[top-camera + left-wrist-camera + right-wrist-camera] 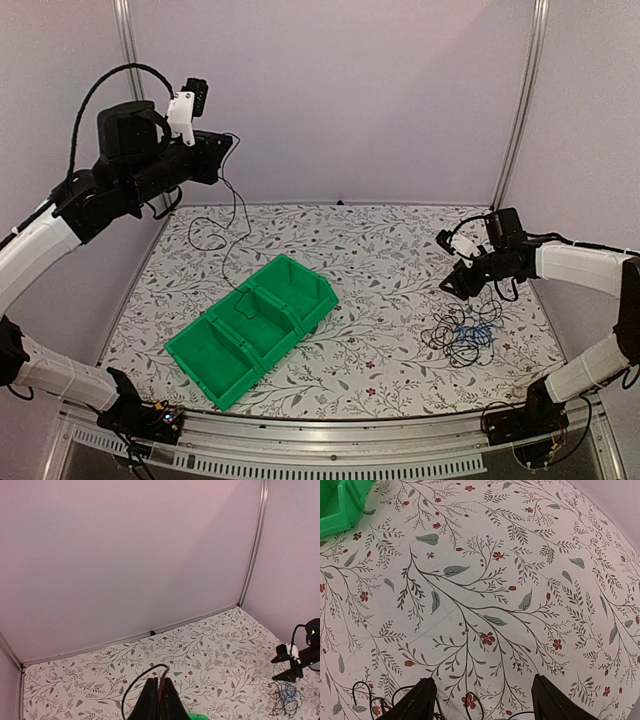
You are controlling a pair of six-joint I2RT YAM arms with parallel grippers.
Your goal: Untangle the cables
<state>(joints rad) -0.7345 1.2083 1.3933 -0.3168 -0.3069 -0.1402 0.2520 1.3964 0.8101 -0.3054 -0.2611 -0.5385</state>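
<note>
My left gripper [226, 143] is pinched tight on a single black cable [240, 205], which hangs slack from my fingertips down to the floral table [380, 250] and trails toward the green bin [230, 385] below. My right gripper [483, 685] stands wide apart, holding nothing. The tangle of cables [462, 335] lies just beneath its tips, with a blue cable [475, 337] inside. I judge them light, limp and springy, best pinched at an outer loop. The held strand runs near vertical. The heap has no single axis.
</note>
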